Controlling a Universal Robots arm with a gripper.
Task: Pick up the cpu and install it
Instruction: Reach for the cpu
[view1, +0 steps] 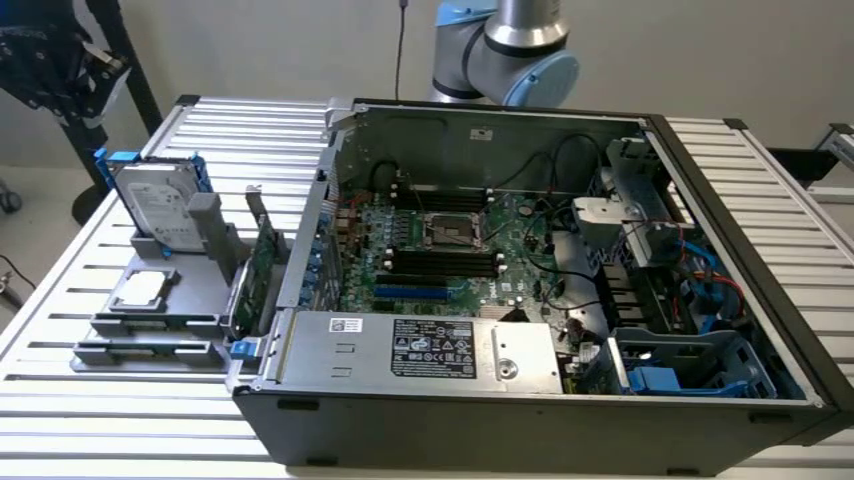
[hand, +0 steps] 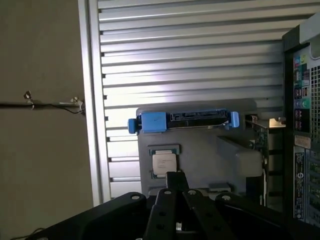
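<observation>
Plainly, the cpu (view1: 143, 289) lies flat with its shiny top up in a shallow seat of the grey holder (hand: 205, 150). The holder sits on the table (view1: 80, 420) at the exterior view's left, outside the computer case (view1: 534, 410). Nothing touches the chip. On the same holder the hard drive (view1: 158, 205) stands on edge in its blue frame, just behind the cpu. The green circuit card (view1: 263, 262) stands upright between the holder and the case. Inside the open case, the socket (view1: 451, 232) sits near the middle of the motherboard (view1: 400, 285), well apart from the cpu.

In the wrist view the end effector (hand: 174, 176) hangs over the holder with its fingers brought together, holding nothing. Its tip lines up with the cpu's near edge, but stands well above it.

The step in hand looks like the reach for the pick. To do it well, I judge the fingers must part before any descent, then centre over the chip and sit square to its sides. A straight vertical approach seems safest, since the chip is thin and offers little rim above its seat. The grip belongs on the edges, not the top. The hard drive stands close enough to deserve a clear margin.
</observation>
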